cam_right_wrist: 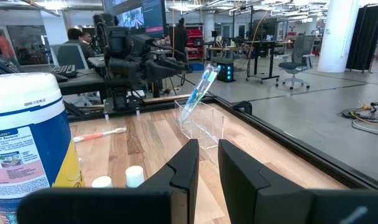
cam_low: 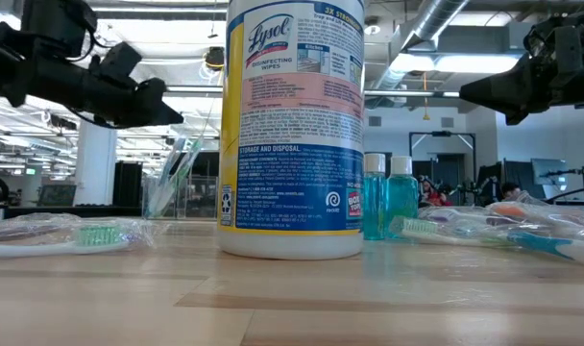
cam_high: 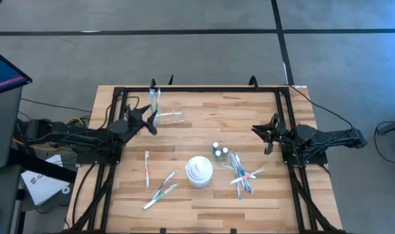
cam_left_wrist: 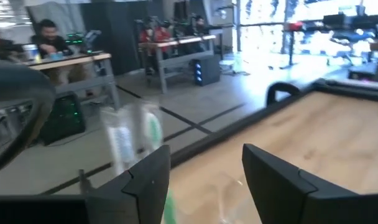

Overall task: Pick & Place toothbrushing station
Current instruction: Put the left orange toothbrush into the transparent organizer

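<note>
Left claw [cam_high: 147, 121] released, jaws wide, hovering just beside clear cups [cam_high: 169, 118] at counter's [cam_high: 262, 195] far side; two toothbrushes [cam_high: 154, 99] stand propped inside, likely just dropped. Right claw [cam_high: 270, 138] waits, jaws nearly closed, grasping nothing. Loose brushes [cam_high: 160, 190], small tubes [cam_high: 218, 151] lie near white tub [cam_high: 199, 171], likely next.

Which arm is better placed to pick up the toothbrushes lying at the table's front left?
Probably the left. Its open end effector hangs over the left half, by the clear holder, nearer those toothbrushes than the right end effector.
</note>
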Tool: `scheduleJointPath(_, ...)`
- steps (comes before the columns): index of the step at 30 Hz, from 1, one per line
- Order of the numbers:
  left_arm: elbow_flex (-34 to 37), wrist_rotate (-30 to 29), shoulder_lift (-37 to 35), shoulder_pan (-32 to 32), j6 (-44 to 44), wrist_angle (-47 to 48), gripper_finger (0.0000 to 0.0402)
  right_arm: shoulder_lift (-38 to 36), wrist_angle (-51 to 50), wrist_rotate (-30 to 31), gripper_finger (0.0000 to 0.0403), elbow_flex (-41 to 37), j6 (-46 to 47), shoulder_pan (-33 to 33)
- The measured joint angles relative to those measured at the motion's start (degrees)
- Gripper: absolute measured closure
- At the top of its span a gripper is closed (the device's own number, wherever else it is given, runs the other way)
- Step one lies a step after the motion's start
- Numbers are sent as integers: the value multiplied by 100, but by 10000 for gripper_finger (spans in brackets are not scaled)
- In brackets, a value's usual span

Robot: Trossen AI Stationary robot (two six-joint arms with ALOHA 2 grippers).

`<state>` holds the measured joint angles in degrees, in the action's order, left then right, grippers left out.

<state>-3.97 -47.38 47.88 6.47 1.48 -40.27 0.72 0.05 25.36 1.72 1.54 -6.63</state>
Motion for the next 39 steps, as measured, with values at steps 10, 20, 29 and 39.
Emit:
scheduleJointPath(10,-201,-1072,-103,-2162,-182,361,211,-1,-1,0,349,0,0,0)
scheduleJointPath(20,-915,-1886,-103,-4018,-655,1240,211,2,-1,0,349,0,0,0)
scheduleJointPath(29,-992,-1718,-101,-4800,-1745,1443,211,1,0,0,349,-1,0,0)
scheduleJointPath(39,-992,-62,-101,-4925,-3951,2127,211,-1,-2,0,349,-1,0,0)
